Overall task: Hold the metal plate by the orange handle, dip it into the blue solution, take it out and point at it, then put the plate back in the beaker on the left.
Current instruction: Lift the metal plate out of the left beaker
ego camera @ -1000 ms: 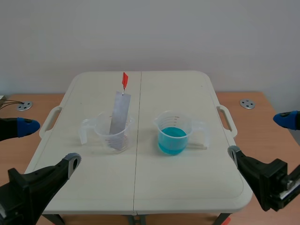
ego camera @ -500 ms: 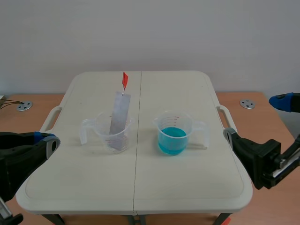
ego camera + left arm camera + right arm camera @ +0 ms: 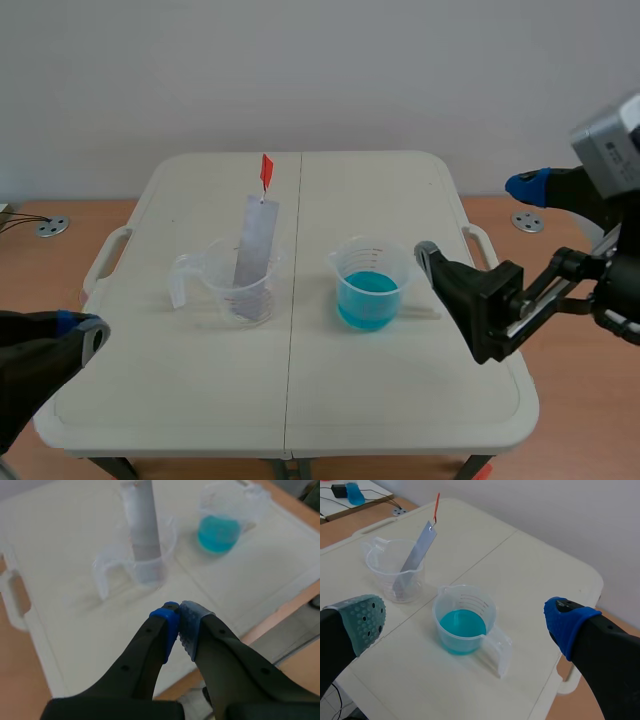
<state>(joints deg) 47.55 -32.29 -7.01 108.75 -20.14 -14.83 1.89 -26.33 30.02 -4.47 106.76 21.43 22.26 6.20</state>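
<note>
My right gripper [image 3: 465,616] is standing wide open, the blue solution [image 3: 462,624] lying beyond its fingers, the metal plate [image 3: 417,550] leaning in its beaker [image 3: 382,560] ahead. My left gripper [image 3: 180,614] is pressing shut, plate ahead.

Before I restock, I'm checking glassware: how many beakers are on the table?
2. The left beaker holds the metal plate; the right beaker, with blue solution, stands beside it across the table's seam. None appears hidden.

Two beakers: left beaker [image 3: 213,276], blue-solution beaker [image 3: 372,262]. One metal plate [image 3: 255,240]. One table [image 3: 380,190].
</note>
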